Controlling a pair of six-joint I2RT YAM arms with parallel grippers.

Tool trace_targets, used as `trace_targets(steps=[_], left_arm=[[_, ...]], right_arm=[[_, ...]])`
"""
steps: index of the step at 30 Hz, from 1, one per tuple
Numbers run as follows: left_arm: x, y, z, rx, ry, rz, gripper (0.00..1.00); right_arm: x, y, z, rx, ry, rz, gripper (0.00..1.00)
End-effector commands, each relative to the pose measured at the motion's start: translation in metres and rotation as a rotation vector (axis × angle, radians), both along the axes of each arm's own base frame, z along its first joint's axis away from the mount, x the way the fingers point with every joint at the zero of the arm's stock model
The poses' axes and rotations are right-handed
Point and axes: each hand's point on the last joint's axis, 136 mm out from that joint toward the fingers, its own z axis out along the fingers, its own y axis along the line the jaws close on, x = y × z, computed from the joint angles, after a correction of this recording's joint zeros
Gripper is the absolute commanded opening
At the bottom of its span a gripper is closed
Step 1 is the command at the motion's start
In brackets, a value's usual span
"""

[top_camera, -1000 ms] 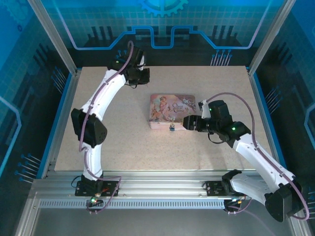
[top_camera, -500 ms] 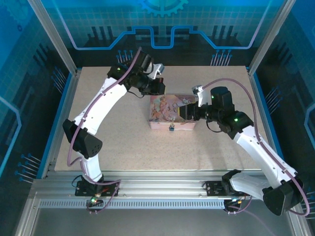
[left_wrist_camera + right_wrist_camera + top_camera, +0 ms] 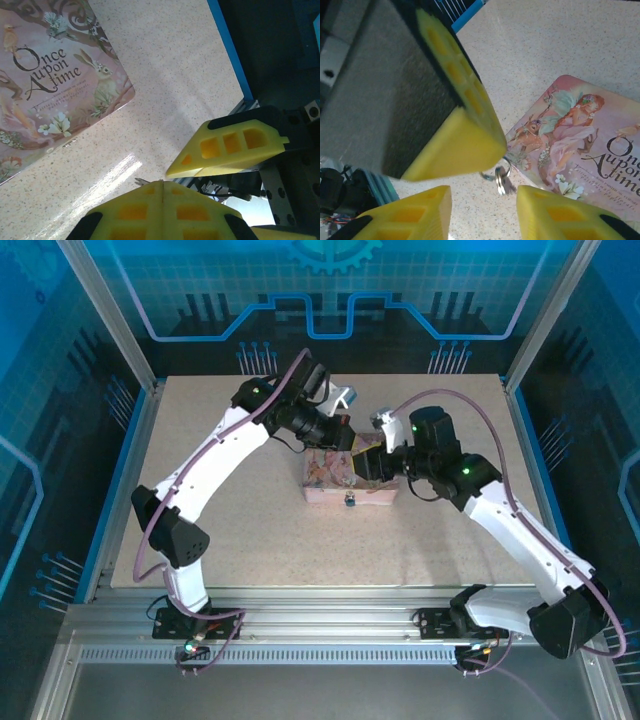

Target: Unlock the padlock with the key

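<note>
Yellow-fingered left hand [image 3: 162,184] gripped the key [image 3: 502,183], fully closed; right hand [image 3: 483,195] stood open nearby; handover risked dropping it.

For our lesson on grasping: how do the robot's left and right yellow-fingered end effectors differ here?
The left end effector is shut, apparently pinching the tiny grey metal key; the right end effector is open, holding nothing. The left reaches over the pink illustrated tin box from its left side, the right from its right side. Both are yellow-fingered.
</note>
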Motion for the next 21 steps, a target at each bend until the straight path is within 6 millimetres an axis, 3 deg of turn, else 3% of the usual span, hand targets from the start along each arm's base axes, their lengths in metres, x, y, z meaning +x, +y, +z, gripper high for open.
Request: trace_targets(steps=[1,6,8,13,15,21], left_arm=[[-0.017,0.001,0.016,-0.039,0.012,-0.017,0.00],[-0.019,0.000,0.017,-0.049,0.018,-0.022,0.00],[-0.019,-0.001,0.017,-0.051,0.019,-0.024,0.00],[-0.021,-0.004,0.017,-0.062,0.028,-0.034,0.00],[-0.021,-0.004,0.016,-0.064,0.031,-0.036,0.00],[-0.023,-0.004,0.014,-0.068,0.035,-0.036,0.00]], right_arm=[[0.003,0.001,0.008,-0.023,-0.026,-0.004,0.37],[0.006,0.002,0.011,-0.029,-0.035,-0.013,0.32],[0.007,0.003,0.010,-0.037,-0.034,-0.017,0.26],[0.012,0.003,0.008,-0.054,-0.027,-0.021,0.19],[0.013,0.004,0.008,-0.057,-0.027,-0.021,0.11],[0.014,0.005,0.005,-0.059,-0.026,-0.020,0.03]])
